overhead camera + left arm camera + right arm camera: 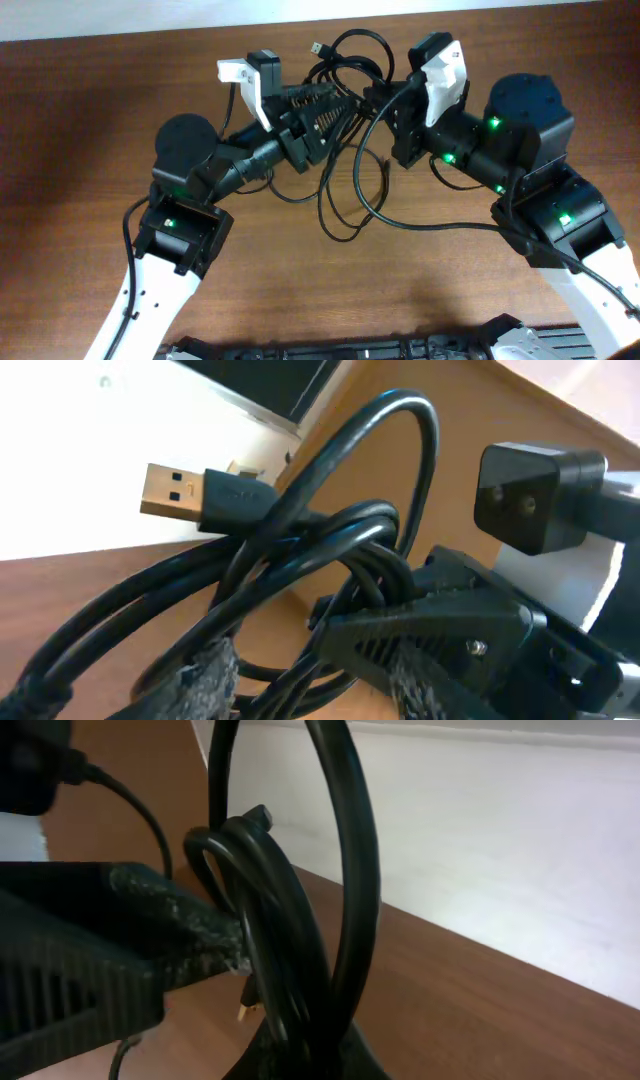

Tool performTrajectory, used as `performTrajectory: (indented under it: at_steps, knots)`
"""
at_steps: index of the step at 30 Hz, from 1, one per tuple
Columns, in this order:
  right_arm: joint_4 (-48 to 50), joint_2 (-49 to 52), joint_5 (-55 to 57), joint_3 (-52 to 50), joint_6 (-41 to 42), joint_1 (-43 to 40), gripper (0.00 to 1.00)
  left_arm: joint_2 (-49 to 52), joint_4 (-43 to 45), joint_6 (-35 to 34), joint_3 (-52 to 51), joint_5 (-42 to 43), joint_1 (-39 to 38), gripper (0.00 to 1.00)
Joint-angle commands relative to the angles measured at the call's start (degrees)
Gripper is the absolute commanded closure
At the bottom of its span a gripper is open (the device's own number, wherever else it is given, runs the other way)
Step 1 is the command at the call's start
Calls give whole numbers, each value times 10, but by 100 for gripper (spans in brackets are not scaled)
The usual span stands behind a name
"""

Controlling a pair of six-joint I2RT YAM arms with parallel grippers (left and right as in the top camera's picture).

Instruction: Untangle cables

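The cables [350, 62] are a tangle of thin black cords above the table's far middle, with loose loops trailing toward the front [352, 205]. A USB plug [316, 47] sticks out at the back and also shows in the left wrist view [175, 491]. My left gripper [325, 112] is open, with several strands of the cables [300, 550] passing between its fingers [270, 647]. My right gripper [385, 100] is shut, with a bundle of the cables [280, 940] rising at its jaws [320, 1065]. The two grippers nearly touch.
The brown wooden table [300, 290] lies below the cable loops between the two arms. Its far edge [150, 30] meets a white surface. The left finger [150, 935] sits close beside the bundle in the right wrist view. A small gold-tipped plug [247, 1010] hangs low there.
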Motion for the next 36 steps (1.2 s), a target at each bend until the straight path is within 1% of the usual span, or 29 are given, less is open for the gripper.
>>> performTrajectory:
  at_steps: [1, 3, 4, 5, 7, 10, 12, 15, 19, 22, 24, 25, 26, 27, 28, 29, 31, 32, 34, 35, 36]
  knots:
    - [6, -12, -24, 5, 19, 3, 96, -2, -1, -60, 4, -1, 2, 51]
    - [6, -12, -24, 5, 19, 3, 96, -2, -10, -77, 4, -14, 2, 50]
    - [6, -12, -21, 5, 19, 2, 96, -2, -12, -77, 4, -13, 2, 46]
    - [6, -12, -11, 5, 19, 2, 96, -2, -15, -77, 4, -13, 2, 46]
    - [12, -12, 20, 5, 19, 2, 96, -2, -42, -76, 4, -18, 2, 44]
    - [20, -12, 18, 5, 32, 3, 96, -2, -73, -76, 4, -33, 14, 42]
    - [22, -12, -16, 5, 32, 3, 96, -2, -77, -76, 4, -40, 26, 40]
    - [21, -12, -70, 5, 32, 3, 96, -2, -57, -76, 4, -33, 28, 40]
    - [15, -9, -73, 5, 32, 3, 96, -2, -49, -76, 4, -21, 26, 39]
    - [13, 10, -123, 5, 32, 3, 96, -2, -26, -76, 4, -9, 26, 39]
    - [8, 15, -133, 5, 32, 3, 96, -2, -23, -76, 4, -9, 26, 54]
    - [1, 15, -133, 5, 32, 3, 96, -2, -23, -76, 4, -9, 26, 70]
    - [-5, 15, -133, 5, 32, 3, 96, -2, -23, -76, 4, -9, 26, 94]
    - [-12, 15, -132, 5, 31, 3, 96, -2, -23, -76, 4, -11, 27, 100]
    - [-13, 15, -130, 5, 31, 3, 96, -2, -23, -76, 4, -11, 27, 100]
    - [-14, 15, -120, 5, 30, 3, 70, -2, -23, -71, 4, -14, 27, 100]
    - [-32, 14, -68, 5, 29, 2, 35, -2, -31, -25, 4, -42, 28, 100]
    - [-47, 14, -40, 5, 6, 3, 29, -2, -46, -17, 4, -71, 29, 100]
    - [-51, 14, -36, 5, -57, 3, 23, -2, -63, 23, 4, -93, 30, 100]
    - [-45, 14, -36, 5, -79, 3, 23, -2, -71, 24, 4, -94, 30, 100]
    - [-33, 14, -36, 5, -105, 3, 27, -2, -74, 26, 4, -93, 30, 100]
